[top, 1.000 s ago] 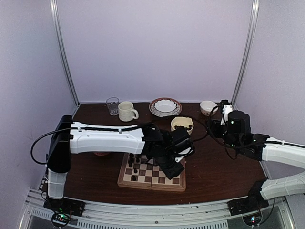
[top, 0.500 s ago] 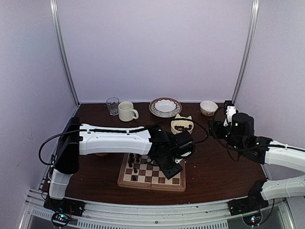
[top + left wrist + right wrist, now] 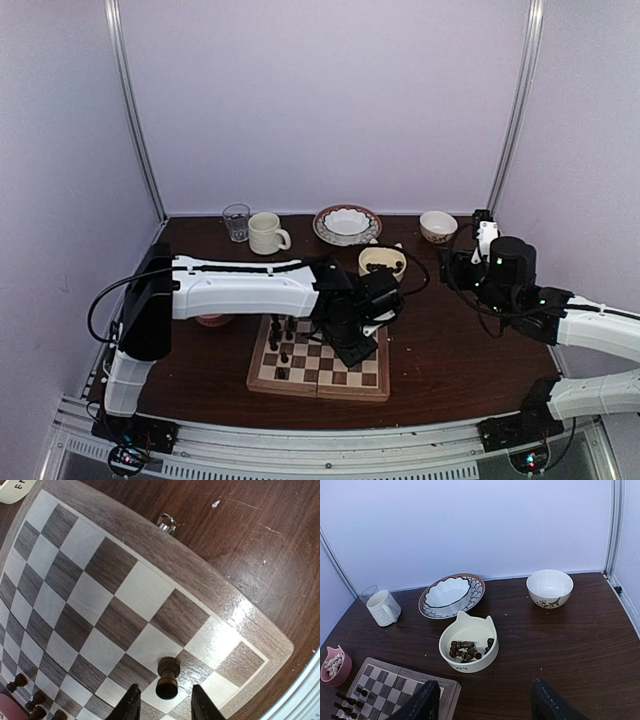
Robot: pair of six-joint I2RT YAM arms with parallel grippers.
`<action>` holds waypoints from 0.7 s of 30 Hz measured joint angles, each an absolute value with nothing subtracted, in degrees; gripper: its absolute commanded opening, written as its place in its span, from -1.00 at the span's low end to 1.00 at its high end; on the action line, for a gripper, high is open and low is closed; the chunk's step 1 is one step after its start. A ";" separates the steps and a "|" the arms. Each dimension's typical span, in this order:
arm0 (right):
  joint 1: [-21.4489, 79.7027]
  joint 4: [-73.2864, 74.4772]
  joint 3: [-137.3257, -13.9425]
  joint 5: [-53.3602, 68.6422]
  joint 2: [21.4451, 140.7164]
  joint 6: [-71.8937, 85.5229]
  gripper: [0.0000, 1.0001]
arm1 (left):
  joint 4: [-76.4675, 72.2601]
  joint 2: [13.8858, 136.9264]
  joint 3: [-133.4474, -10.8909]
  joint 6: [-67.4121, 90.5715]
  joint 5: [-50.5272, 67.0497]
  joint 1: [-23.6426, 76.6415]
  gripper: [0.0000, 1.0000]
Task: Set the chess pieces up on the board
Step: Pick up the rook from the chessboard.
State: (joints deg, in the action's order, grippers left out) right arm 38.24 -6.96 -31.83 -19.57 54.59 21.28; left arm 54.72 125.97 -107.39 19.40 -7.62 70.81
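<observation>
The board [image 3: 318, 368] lies at the table's near middle and fills the left wrist view [image 3: 75, 580]. Several dark chess pieces [image 3: 280, 340] stand along its left side. My left gripper [image 3: 355, 345] hangs over the board's right part. In its wrist view it [image 3: 166, 706] is open, and one dark piece [image 3: 167, 677] stands on a square near the board's corner between the fingers, touched by neither. My right gripper [image 3: 455, 265] is open and empty [image 3: 482, 707], above the table near a cream cat-eared bowl [image 3: 468, 642] that holds several dark pieces [image 3: 467, 650].
A pink bowl of cream pieces [image 3: 335, 665] sits left of the board. Along the back stand a glass [image 3: 236, 220], a cream mug [image 3: 265, 233], a patterned plate with a white dish [image 3: 347, 224] and a small white bowl [image 3: 437, 225]. A metal clasp [image 3: 167, 522] sticks out of the board's edge.
My left wrist has lowered and shifted a little leftward over the board's right part. My right arm has shifted slightly to the right.
</observation>
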 measured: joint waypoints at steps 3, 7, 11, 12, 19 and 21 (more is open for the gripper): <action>38.24 -7.09 -31.83 -19.57 54.59 21.28 0.30 | 54.72 126.54 -107.39 19.40 -7.03 70.81 -0.29; 38.24 -7.09 -31.83 -19.55 54.61 21.28 0.30 | 54.72 126.98 -107.42 19.40 -6.28 70.81 -0.34; 38.24 -7.09 -31.83 -19.55 54.65 21.28 0.30 | 54.72 127.22 -107.57 19.40 -5.80 70.81 -0.45; 38.24 -7.09 -31.83 -19.55 54.65 21.28 0.30 | 54.72 127.28 -107.63 19.38 -5.69 70.81 -0.47; 38.24 -7.09 -31.83 -19.53 54.65 21.28 0.31 | 54.72 127.63 -108.27 19.38 -5.30 70.72 -0.85; 38.24 -7.09 -31.83 -19.51 54.65 21.28 0.30 | 54.74 127.63 -108.40 19.29 -5.32 70.65 -0.89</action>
